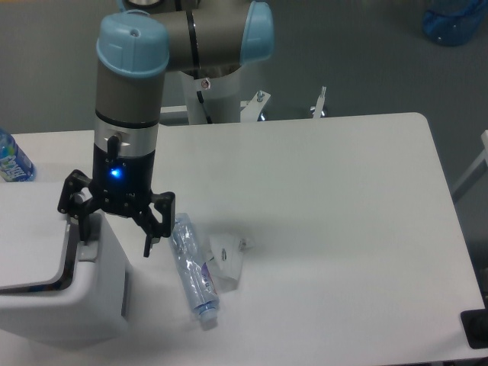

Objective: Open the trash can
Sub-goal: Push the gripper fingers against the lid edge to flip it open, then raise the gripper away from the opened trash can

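Observation:
The trash can [46, 305] is a large white boxy bin at the lower left, partly cut off by the frame edge. Its flat white lid [30, 236] lies down, with a dark grey rim along its right and front edges. My gripper [113, 235] points down over the bin's right end with its jaws spread wide. The left finger [76, 223] is at the lid's right edge. The right finger [149, 242] hangs just outside the bin's right wall. It holds nothing. The grey push tab is visible just below the left finger.
A clear plastic bottle [194, 274] lies on the white table [328, 229] just right of the bin, with a crumpled white wrapper [226, 259] beside it. A blue-labelled bottle [11, 160] stands at the far left. A blue jug [457, 19] is on the floor behind.

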Tool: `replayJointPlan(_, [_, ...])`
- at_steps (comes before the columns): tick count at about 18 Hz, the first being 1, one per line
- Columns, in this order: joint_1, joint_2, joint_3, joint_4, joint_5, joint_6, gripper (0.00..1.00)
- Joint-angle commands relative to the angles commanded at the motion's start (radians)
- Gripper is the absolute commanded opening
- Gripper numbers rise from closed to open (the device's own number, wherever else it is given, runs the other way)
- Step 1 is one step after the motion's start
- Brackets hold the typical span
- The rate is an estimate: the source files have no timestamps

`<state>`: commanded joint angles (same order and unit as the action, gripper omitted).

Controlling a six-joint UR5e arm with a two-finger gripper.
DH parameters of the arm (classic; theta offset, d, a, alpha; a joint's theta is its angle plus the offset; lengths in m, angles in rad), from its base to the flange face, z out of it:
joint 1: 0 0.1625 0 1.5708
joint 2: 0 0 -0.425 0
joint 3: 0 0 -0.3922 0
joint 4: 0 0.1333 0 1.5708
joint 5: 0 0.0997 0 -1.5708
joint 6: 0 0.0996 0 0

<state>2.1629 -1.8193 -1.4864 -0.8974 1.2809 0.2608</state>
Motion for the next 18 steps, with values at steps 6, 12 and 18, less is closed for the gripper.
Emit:
replayJointPlan(6, [0.024,0.009,0.058,0.000,-0.002,-0.002,1.00])
replayJointPlan(12, [0.084,0.029,0.060,0.002,0.003,0.005,1.00])
replayJointPlan(18, [0.150,0.041,0.060,0.002,0.147,0.114,1.00])
